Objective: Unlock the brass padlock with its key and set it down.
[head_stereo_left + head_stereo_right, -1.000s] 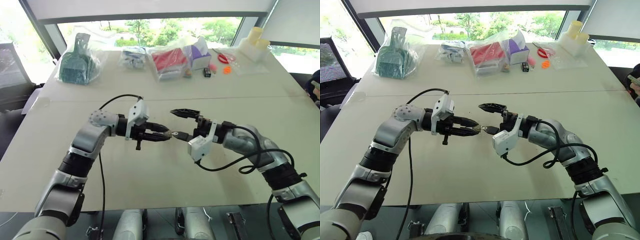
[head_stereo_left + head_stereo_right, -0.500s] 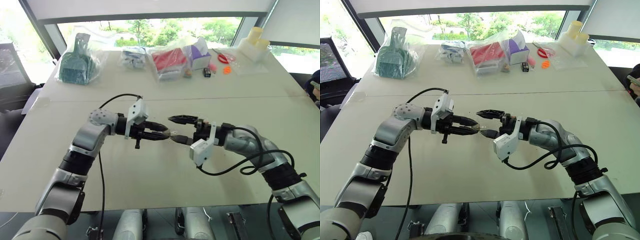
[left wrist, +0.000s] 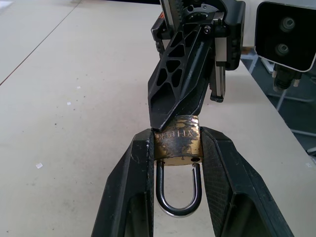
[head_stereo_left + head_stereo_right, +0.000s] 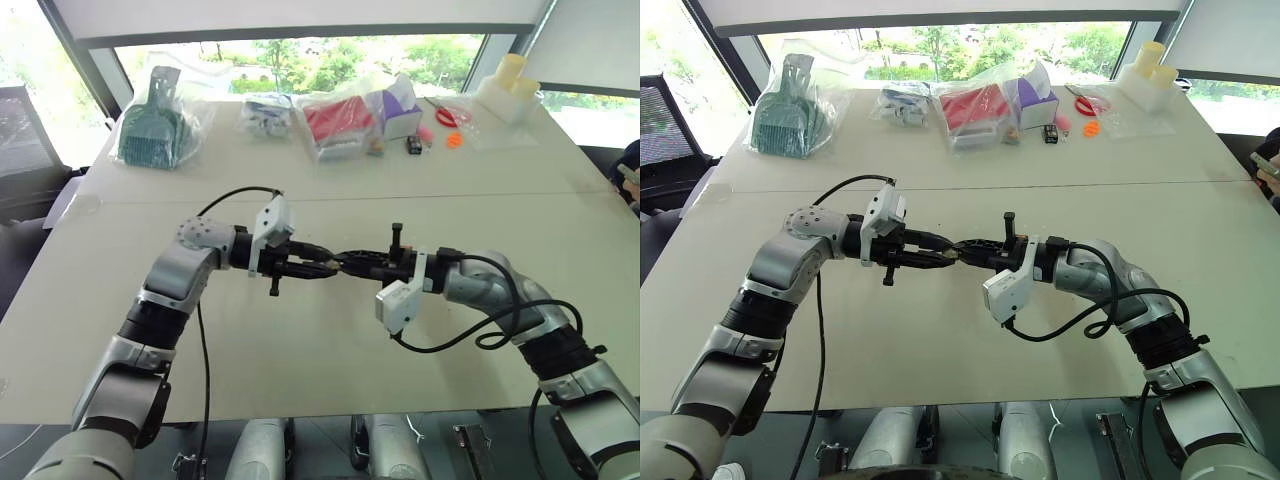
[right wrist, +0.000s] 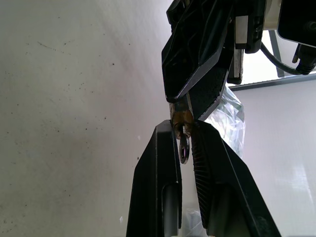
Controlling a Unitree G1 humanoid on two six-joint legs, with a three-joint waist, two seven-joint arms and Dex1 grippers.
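We see the two arms meeting tip to tip above the pale beige worktop [image 4: 330, 350], well clear of its surface. The left hand [image 3: 177, 148] has its two black fingers [image 3: 129, 187] clamped on the flat sides of the small dull yellow-brass padlock [image 3: 177, 147], whose thin silvery shackle [image 3: 177, 195] loops back between the fingers towards the wrist. One leg of the shackle is out of its hole in the body.

The right hand [image 5: 183, 129] points straight at the left one, and its fingertips reach the end of the lock body opposite the shackle. Its fingers [image 5: 160, 153] are drawn nearly together on the small flat silvery metal key [image 5: 184, 148], which sticks out of the brass body; the key's round bow lies in the narrow gap between them.

At the far edge of the worktop lie a green plastic dustpan in a clear bag [image 4: 152, 125], a red packet in a clear bag [image 4: 338, 120], and red-handled scissors [image 4: 448, 115].
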